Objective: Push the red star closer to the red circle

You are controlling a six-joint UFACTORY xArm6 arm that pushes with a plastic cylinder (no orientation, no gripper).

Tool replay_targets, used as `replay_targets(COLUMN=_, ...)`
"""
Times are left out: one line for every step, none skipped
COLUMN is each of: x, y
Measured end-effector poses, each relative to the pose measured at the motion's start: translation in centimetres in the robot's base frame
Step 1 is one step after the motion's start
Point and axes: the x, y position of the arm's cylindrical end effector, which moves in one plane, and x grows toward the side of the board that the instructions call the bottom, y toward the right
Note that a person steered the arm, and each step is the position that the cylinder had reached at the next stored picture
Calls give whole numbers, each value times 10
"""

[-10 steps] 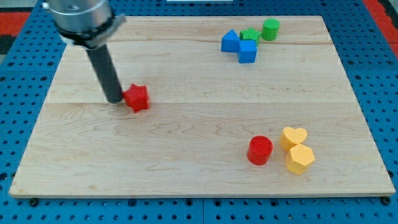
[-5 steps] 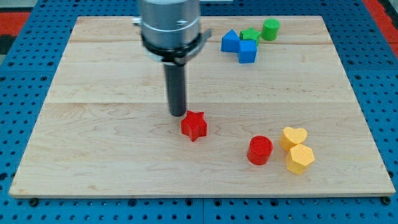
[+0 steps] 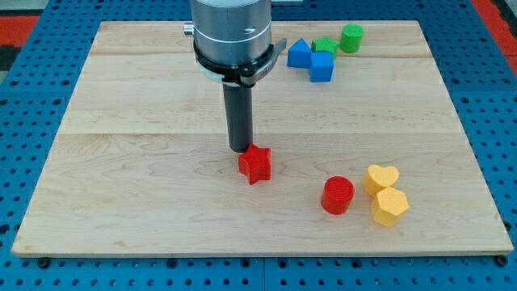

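camera view: single | high front, angled down | whole board [image 3: 97, 162] visible

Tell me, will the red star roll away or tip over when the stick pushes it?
Probably neither. The red star sits low and flat on the wooden board, so it should slide rather than roll. Its points may make it spin a little, because my tip sits against its upper-left edge, not its middle. It looks small and solid, so likely light and stiff.

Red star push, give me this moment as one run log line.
tip: at upper-left edge of red star | red circle: right of star, gap between them | yellow heart, yellow hexagon: beside circle
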Motion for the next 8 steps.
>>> replay_targets(x=-2, y=-70)
replay_targets(x=17, y=-88)
replay_targets(x=49, y=-43)
replay_targets(x=40, y=-25)
replay_targets(x=28, y=-4)
replay_targets(x=33, y=43)
replay_targets(x=33, y=72)
replay_targets(x=-12, y=6)
